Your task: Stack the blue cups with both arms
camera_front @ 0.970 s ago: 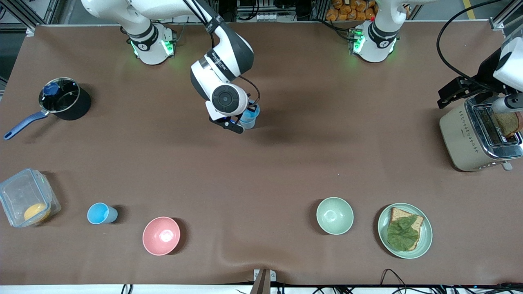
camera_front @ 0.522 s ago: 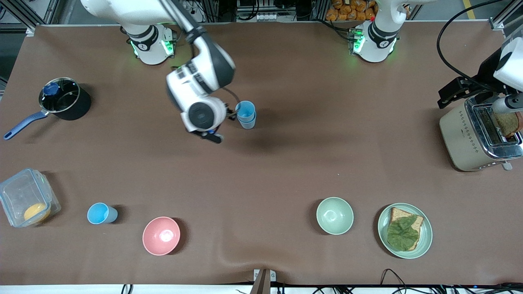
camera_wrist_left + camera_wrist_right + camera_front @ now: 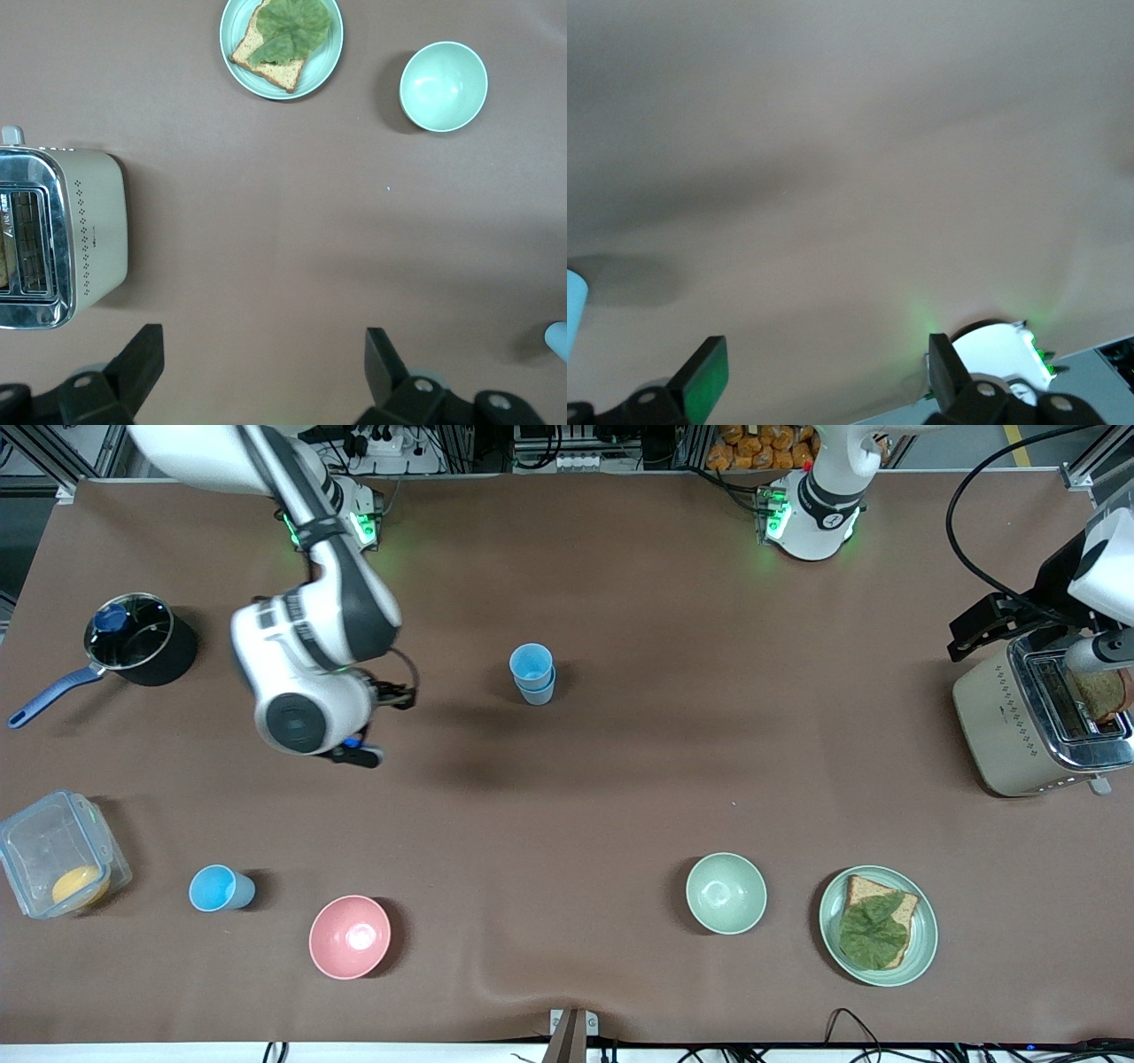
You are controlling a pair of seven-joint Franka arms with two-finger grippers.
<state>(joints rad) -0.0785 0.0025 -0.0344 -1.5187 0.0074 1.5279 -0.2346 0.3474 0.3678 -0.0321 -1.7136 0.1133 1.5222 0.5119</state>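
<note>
Since a second ago, when it was at the stacked blue cups (image 3: 532, 674), the right gripper (image 3: 368, 726) has drawn away toward the right arm's end of the table, between them and the saucepan (image 3: 137, 642), and I read it over bare tablecloth (image 3: 620, 779). Its wrist view shows the fingers spread wide with nothing between them. I count two cups nested near the table's middle, closer to the robot bases than the bowls are; that part of the task looks done. A third blue cup (image 3: 220, 888) stands alone, near the front camera, between the clear food container (image 3: 58, 865) and the pink bowl (image 3: 349, 936), so one pick and one stacking move appear to remain. Every cup stands upright, mouth up, long axis vertical. I see the left gripper (image 3: 261, 376) waiting high up beside the toaster (image 3: 1036, 722), fingers wide apart and empty.
</note>
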